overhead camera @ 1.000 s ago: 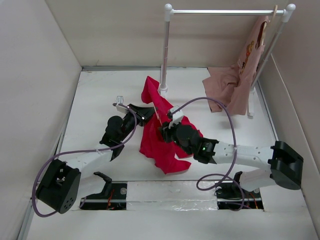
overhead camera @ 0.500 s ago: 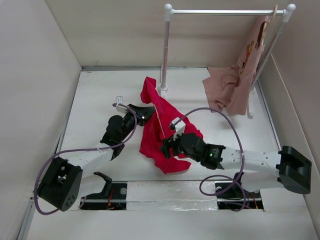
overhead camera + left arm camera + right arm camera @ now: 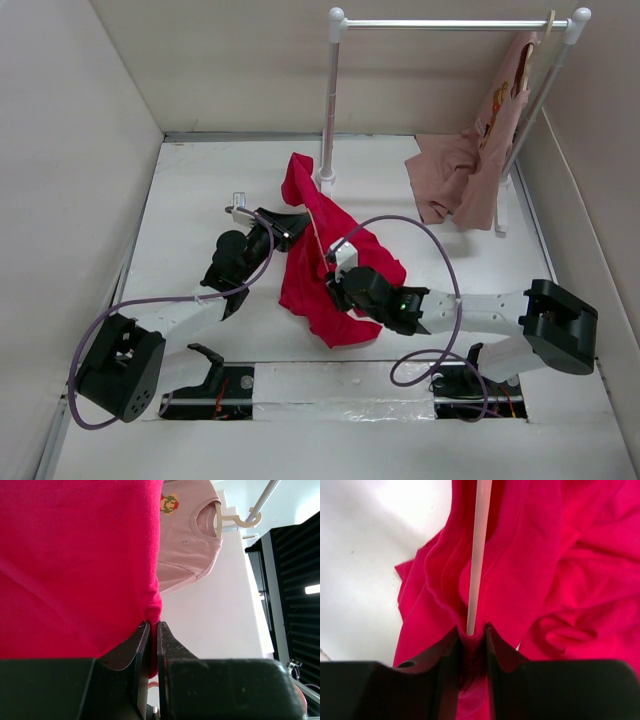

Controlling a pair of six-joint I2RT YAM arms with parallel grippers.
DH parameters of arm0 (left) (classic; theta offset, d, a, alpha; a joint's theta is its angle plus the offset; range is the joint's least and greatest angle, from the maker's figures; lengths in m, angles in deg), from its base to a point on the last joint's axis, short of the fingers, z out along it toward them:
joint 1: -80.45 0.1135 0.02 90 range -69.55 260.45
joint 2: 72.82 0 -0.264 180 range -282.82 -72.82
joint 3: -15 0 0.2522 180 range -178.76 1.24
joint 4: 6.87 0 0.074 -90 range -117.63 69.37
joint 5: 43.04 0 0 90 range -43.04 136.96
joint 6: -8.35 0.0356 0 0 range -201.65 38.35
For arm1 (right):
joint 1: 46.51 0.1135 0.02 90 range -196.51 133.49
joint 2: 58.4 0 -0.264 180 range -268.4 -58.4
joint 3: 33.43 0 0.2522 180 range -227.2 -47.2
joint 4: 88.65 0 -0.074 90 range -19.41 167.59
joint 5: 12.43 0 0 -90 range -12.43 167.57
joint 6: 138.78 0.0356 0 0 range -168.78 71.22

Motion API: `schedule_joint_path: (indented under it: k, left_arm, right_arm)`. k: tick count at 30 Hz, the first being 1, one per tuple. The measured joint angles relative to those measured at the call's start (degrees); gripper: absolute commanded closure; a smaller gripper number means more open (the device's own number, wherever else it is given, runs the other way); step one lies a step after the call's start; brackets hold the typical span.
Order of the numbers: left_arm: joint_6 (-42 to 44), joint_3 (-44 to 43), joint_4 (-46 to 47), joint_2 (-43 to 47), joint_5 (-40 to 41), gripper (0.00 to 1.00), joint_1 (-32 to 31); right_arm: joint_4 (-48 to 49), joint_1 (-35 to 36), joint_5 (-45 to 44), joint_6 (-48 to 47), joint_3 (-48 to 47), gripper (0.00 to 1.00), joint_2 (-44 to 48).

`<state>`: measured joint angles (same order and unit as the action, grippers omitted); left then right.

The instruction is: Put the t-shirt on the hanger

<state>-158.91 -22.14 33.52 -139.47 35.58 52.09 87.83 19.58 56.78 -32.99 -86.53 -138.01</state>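
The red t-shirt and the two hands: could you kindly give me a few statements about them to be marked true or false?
1. The left hand is shut on an edge of the red t-shirt. True.
2. The t-shirt hangs from the rail. False: it is bunched up on the table, between the two hands.
3. The pink shirt hangs at the rail's right end. True.
4. The right hand is wide open over bare table. False: its fingers pinch a fold of the t-shirt, and the thin hanger runs down between them.
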Motion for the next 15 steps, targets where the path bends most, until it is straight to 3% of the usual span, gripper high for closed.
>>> schedule_joint_path:
  k: [3,15]
  left_arm:
    - [0.0,0.0,-0.02,0.09,0.0,1.0,0.0]
    - [-0.57,0.0,0.09,0.42,-0.04,1.0,0.0]
  right_arm:
    - [0.04,0.0,-1.36,-1.01,-1.31,0.79,-0.26]
    - [0.26,0.0,-6.21,-5.18,-5.27,0.8,1.27]
